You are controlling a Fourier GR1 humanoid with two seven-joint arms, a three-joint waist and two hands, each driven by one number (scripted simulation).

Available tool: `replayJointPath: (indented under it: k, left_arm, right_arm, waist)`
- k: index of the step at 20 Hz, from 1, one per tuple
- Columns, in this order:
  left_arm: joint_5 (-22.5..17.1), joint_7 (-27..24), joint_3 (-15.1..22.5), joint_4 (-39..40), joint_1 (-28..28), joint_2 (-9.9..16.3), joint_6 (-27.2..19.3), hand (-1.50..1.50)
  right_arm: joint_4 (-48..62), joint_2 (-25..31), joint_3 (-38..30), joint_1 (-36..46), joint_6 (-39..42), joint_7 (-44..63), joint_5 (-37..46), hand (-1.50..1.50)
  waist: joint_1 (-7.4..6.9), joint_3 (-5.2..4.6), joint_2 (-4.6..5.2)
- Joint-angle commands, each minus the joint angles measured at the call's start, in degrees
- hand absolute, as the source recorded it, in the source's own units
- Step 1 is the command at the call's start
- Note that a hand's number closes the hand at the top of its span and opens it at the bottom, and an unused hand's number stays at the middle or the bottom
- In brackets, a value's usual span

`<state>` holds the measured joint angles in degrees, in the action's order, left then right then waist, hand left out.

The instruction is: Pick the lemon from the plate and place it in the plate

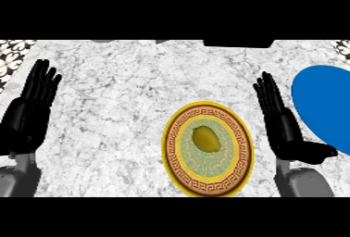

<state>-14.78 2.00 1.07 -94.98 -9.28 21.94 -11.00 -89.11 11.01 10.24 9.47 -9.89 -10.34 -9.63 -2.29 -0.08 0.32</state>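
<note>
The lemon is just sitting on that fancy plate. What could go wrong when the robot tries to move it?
The lemon is rounded, so it might roll off the patterned plate if fingers nudge it instead of closing round it.

The right hand stands between that plate and the blue plate, close to both, so a reach might bump a rim.

The blue plate runs past the view's right edge, so a drop near that side could be hard to see.

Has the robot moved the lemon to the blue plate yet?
Not yet. The lemon sits on the patterned plate. Nothing is in hand: the right hand and left hand are open. Left: grab it, carry it to the blue plate.
</note>
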Motion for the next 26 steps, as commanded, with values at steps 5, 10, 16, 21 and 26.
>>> replayJointPath:
  k: [5,10,16,21,26]
  left_arm:
    - [4.8,4.6,5.3,6.8,4.5,-0.8,-1.0,0.00]
    - [4.5,7.9,7.8,9.3,7.3,-3.0,-1.5,0.00]
    - [7.6,8.1,10.1,11.2,5.7,-6.0,-4.4,0.00]
    - [9.3,7.7,10.8,13.6,5.3,-7.1,-5.3,0.00]
    - [9.3,12.0,10.2,11.7,3.5,-6.8,-6.2,0.00]
  right_arm:
    - [-1.3,0.9,16.5,9.8,27.1,7.4,-8.7,1.50]
    - [-7.3,17.7,16.2,23.0,22.1,-7.6,22.1,1.50]
    - [13.9,5.4,12.9,11.6,35.2,-19.0,-4.9,-1.50]
    - [23.8,11.9,17.3,21.9,46.7,-33.3,7.6,-1.50]
    - [23.6,16.0,20.9,27.8,36.3,-36.3,21.6,-1.50]
  waist:
    - [-2.35,0.15,1.06]
    - [-0.13,-0.05,-0.74]
    - [-0.59,0.41,1.81]
    - [-0.10,0.19,0.51]
    - [0.23,0.20,0.16]
